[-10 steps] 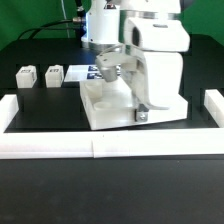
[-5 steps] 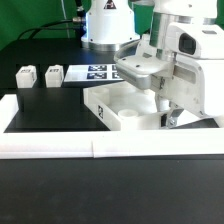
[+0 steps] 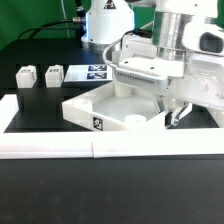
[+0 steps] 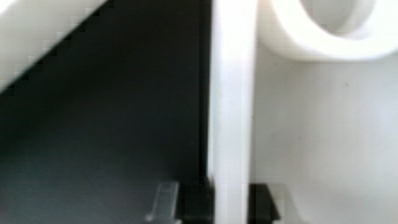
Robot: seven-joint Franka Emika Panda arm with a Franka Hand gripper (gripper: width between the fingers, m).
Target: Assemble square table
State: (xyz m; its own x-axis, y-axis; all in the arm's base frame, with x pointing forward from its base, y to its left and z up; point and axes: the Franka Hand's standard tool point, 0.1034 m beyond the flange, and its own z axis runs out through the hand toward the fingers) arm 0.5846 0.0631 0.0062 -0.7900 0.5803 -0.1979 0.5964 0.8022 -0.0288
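Observation:
The white square tabletop (image 3: 108, 104) lies on the black mat, turned at an angle, with a tag on its near side wall and a round socket (image 3: 133, 122) in its near corner. My gripper (image 3: 172, 117) is at the tabletop's right side in the exterior view, shut on its thin upright rim. In the wrist view my gripper (image 4: 222, 202) has one dark finger on each side of the white rim (image 4: 230, 100), and the socket ring (image 4: 334, 30) shows beyond. Two loose white legs (image 3: 25, 77) (image 3: 53, 75) lie at the exterior view's left. Other legs are out of view.
The marker board (image 3: 95, 72) lies behind the tabletop, partly hidden by the arm. The low white border wall (image 3: 60, 149) runs along the front and up both sides. The arm's bulk hides the exterior view's right part of the mat.
The tabletop has swung round in my grip; its left corner now reaches further to the exterior view's left and the tagged side faces front. The arm has shifted right.

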